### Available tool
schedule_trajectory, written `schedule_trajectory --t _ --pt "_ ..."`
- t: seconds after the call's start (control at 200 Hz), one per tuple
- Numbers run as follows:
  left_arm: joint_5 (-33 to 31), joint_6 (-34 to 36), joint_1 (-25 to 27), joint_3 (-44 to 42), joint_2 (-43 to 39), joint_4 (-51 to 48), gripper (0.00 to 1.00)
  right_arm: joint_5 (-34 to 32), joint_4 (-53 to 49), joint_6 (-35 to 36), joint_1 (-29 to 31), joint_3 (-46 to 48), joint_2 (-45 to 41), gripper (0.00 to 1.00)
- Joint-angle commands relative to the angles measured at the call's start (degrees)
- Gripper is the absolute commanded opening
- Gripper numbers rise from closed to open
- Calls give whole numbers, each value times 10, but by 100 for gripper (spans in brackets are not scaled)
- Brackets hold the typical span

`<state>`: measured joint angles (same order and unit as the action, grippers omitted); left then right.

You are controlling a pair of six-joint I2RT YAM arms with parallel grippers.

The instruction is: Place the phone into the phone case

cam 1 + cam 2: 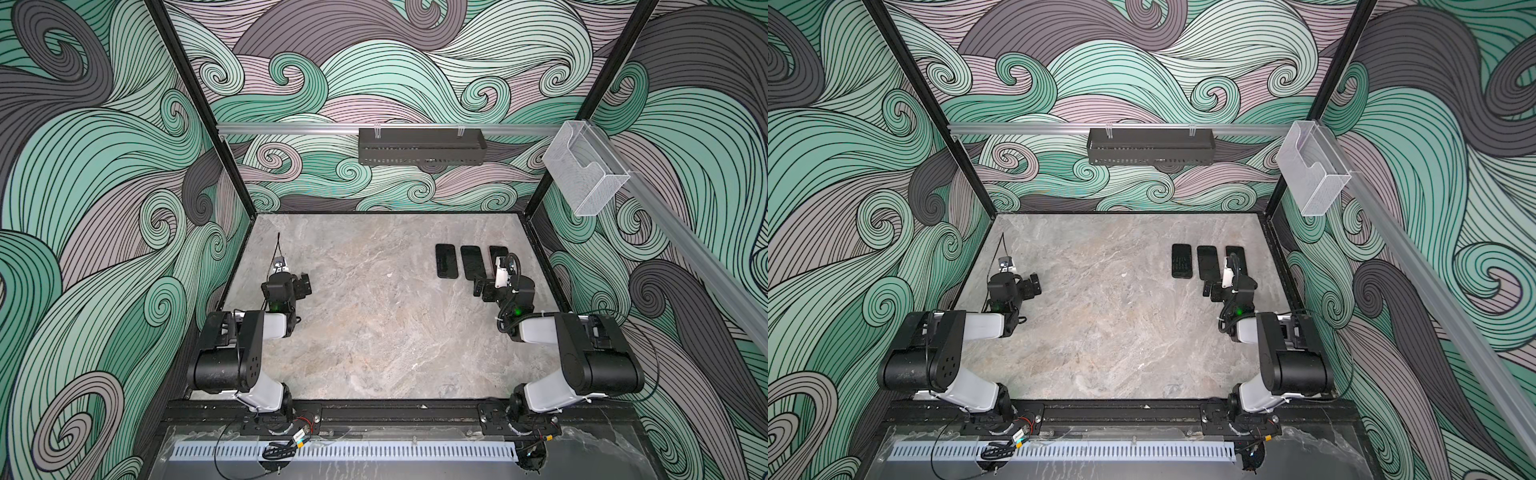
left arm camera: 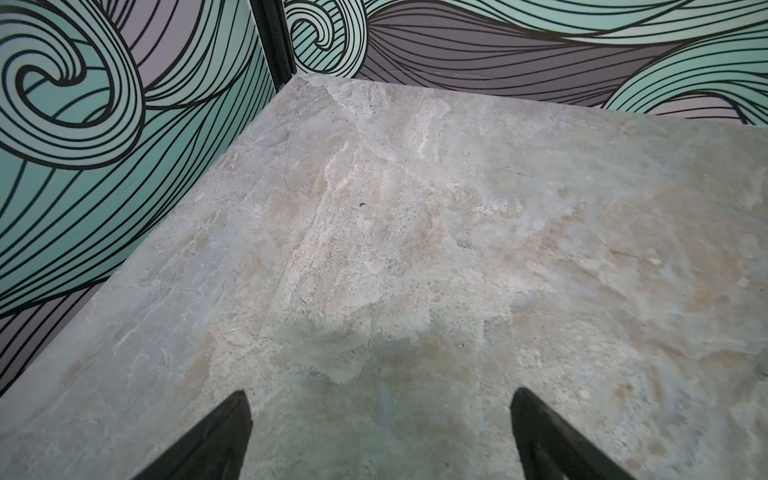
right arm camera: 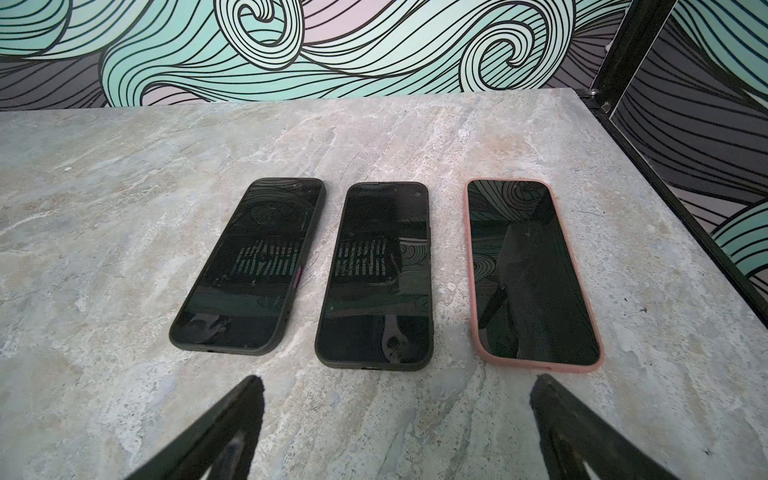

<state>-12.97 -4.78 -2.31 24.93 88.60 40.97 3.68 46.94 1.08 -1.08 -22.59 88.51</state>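
Three dark-screened phones lie face up in a row on the far right of the table. In the right wrist view the outer ones are a phone in a black phone case (image 3: 249, 266) and a phone in a pink phone case (image 3: 532, 274). The middle phone (image 3: 374, 274) has a thin dark rim; whether that is a case I cannot tell. Both top views show the row (image 1: 446, 260) (image 1: 1181, 260). My right gripper (image 3: 399, 380) (image 1: 477, 286) stands open and empty just in front of it. My left gripper (image 2: 378, 395) (image 1: 306, 284) is open over bare table at the far left.
The marble-look table (image 1: 374, 332) is boxed in by patterned walls on three sides. A black perforated shelf (image 1: 420, 146) hangs on the back rail and a white wire-mesh holder (image 1: 584, 170) on the right rail. Both arm bases sit at the front edge.
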Motion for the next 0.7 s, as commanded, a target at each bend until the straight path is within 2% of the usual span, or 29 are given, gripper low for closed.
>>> schedule_trajectory --t 0.0,0.695 --pt "4 -8 -3 16 -12 -19 99 -7 11 5 4 -7 -5 99" --pt "3 -8 -3 15 -13 -21 99 -10 9 6 6 -8 -5 99"
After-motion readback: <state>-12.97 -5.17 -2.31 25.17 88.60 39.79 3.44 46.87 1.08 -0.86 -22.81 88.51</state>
